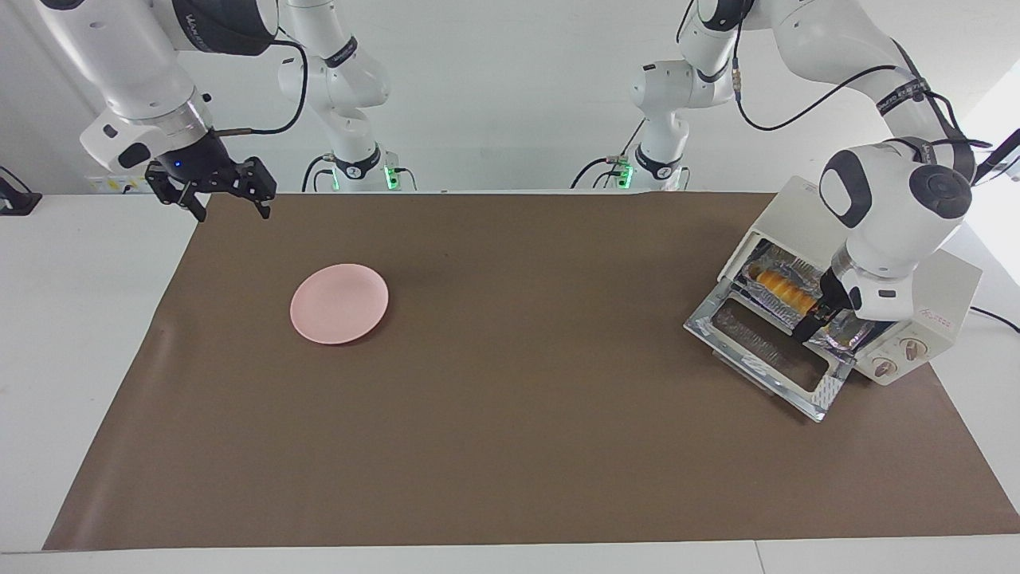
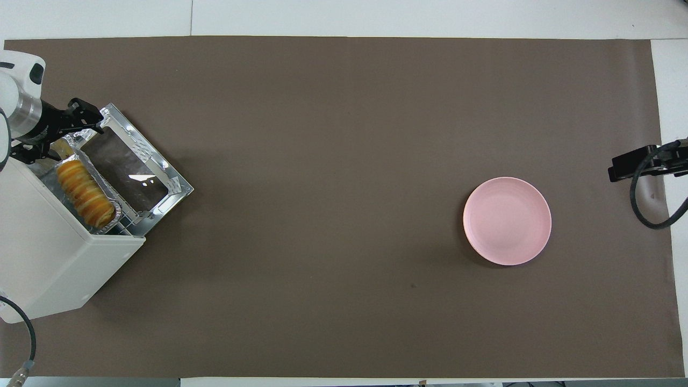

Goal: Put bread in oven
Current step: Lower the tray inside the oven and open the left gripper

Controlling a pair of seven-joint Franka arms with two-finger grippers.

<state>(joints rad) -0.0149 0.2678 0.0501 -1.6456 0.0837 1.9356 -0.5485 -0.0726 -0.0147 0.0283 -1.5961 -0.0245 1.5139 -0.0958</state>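
Observation:
The bread (image 1: 785, 285) (image 2: 85, 192), a ridged yellow-orange loaf, lies in a crinkled foil tray (image 2: 105, 188) on the wire rack in the open mouth of the cream-white oven (image 1: 948, 291) (image 2: 48, 252). The oven's glass door (image 1: 757, 343) (image 2: 134, 172) hangs down flat on the mat. My left gripper (image 1: 825, 319) (image 2: 75, 140) is open just over the knob-side end of the tray, holding nothing. My right gripper (image 1: 231, 211) (image 2: 626, 164) waits open in the air over the mat's edge at the right arm's end.
A round pink plate (image 1: 339, 303) (image 2: 507, 220) lies bare on the brown mat (image 1: 510, 414) toward the right arm's end. The oven stands at an angle on the mat's edge at the left arm's end, a black cable trailing from it.

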